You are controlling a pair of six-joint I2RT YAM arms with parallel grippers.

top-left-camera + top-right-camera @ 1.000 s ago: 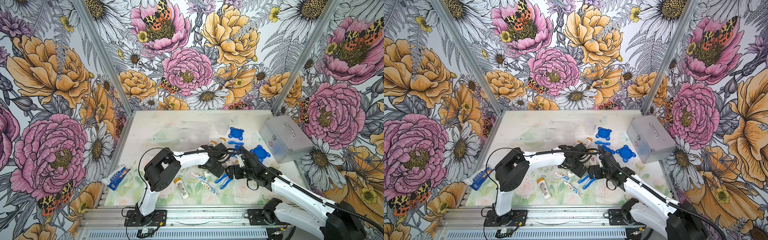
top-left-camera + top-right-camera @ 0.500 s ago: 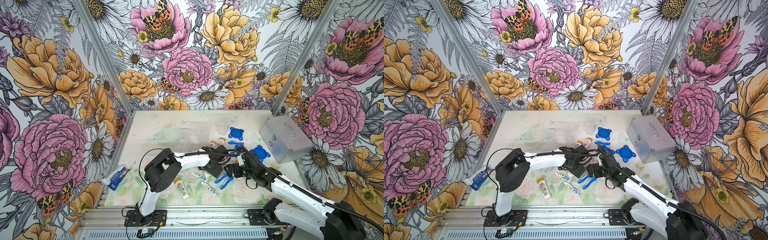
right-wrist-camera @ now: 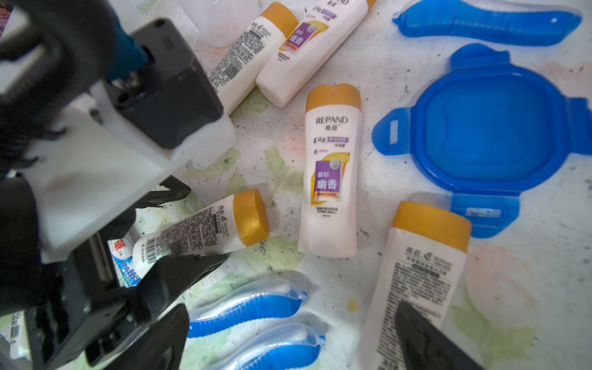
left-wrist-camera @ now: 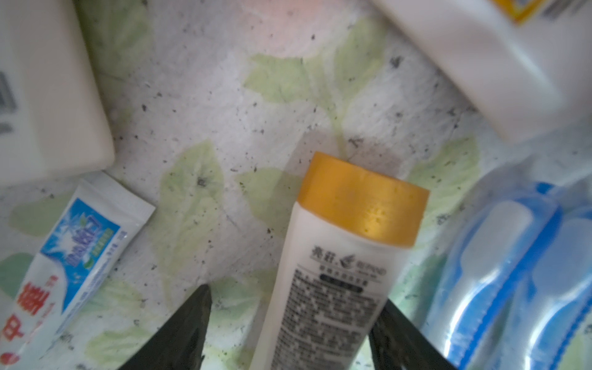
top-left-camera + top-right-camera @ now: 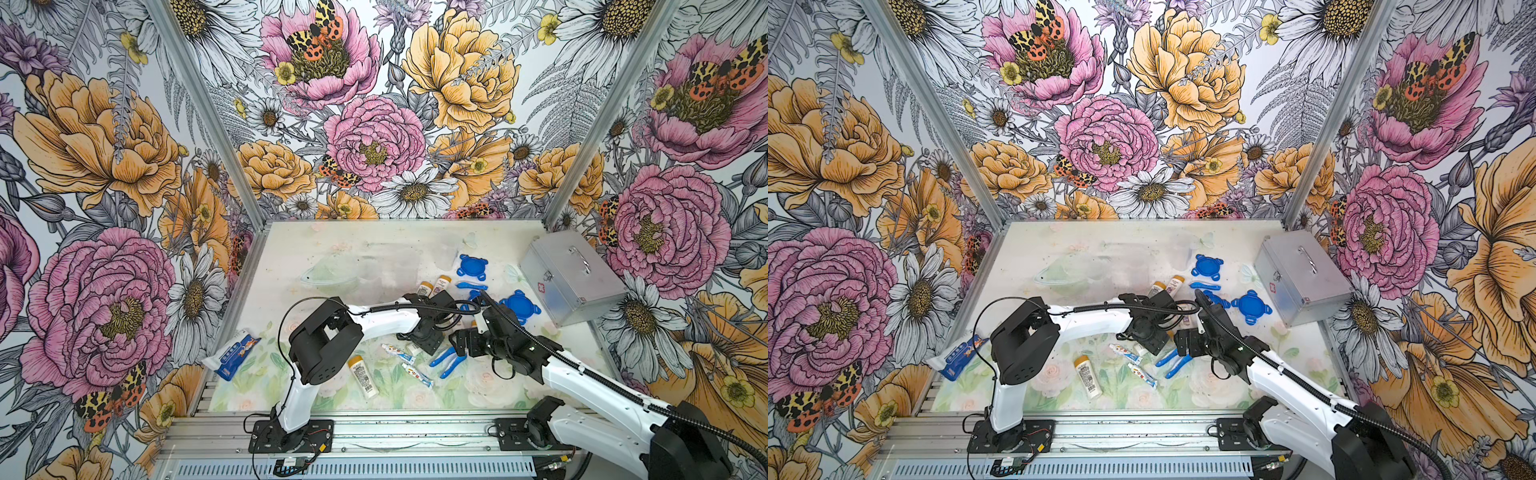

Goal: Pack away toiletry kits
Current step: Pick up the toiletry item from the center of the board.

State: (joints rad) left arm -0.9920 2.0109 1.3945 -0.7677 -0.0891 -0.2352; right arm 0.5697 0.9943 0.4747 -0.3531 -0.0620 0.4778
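In the left wrist view a white orange-capped bottle (image 4: 339, 272) lies between the fingers of my left gripper (image 4: 294, 307). One finger touches its side; a gap stays at the other. The right wrist view shows that bottle (image 3: 198, 227) flanked by the same fingers (image 3: 173, 192). My right gripper (image 3: 291, 339) is open above two blue toothbrushes (image 3: 250, 307), with one finger over another bottle (image 3: 416, 275). More bottles (image 3: 330, 173) and a blue lid (image 3: 487, 128) lie beyond. Toothpaste tubes (image 5: 397, 353) and a lone bottle (image 5: 363, 372) lie nearer the front edge.
A silver metal case (image 5: 571, 276) stands at the right. Clear cups (image 5: 446, 249) and clear containers (image 5: 390, 266) are at the back. Blue lids (image 5: 472, 267) lie near the case. A blue-white packet (image 5: 232, 353) hangs over the left edge.
My left gripper's jaws have narrowed round the orange-capped bottle. The right arm has barely moved and its jaws stay wide.
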